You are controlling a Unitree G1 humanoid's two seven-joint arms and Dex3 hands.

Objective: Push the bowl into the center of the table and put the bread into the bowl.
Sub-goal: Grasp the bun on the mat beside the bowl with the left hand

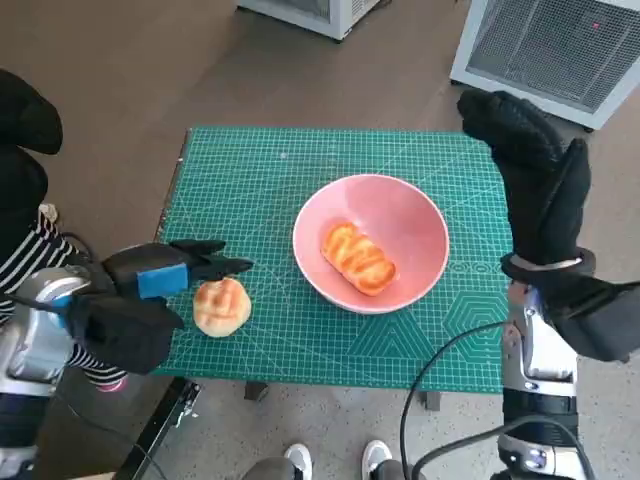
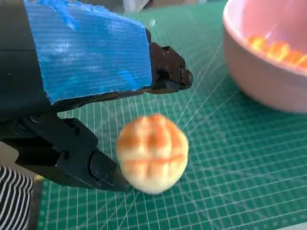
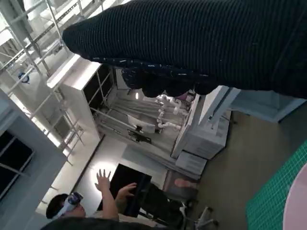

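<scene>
Looking down from the head view, we saw the pink bowl standing on the green cutting mat that covered the bench, a little to the right of the mat's middle, with a long glazed bread already lying inside it. A second, round bread roll sat on the mat near the front left edge, well apart from the bowl. Our left hand lay just beside this roll; in the left wrist view the black fingers reached over one side of the roll while a lower black part of the hand sat against its other side, so the hand bracketed the roll with its fingers apart. We could not tell whether it truly gripped the roll or only touched it. The bowl's pink wall showed at the far side of that view, clear of the hand. Our right hand, in its knitted glove, was raised upright at the right edge of the bench, just beside the bowl but not touching it, holding nothing, its fingers extended. In the right wrist view the glove filled the top, and a person with a raised hand sat far behind.
</scene>
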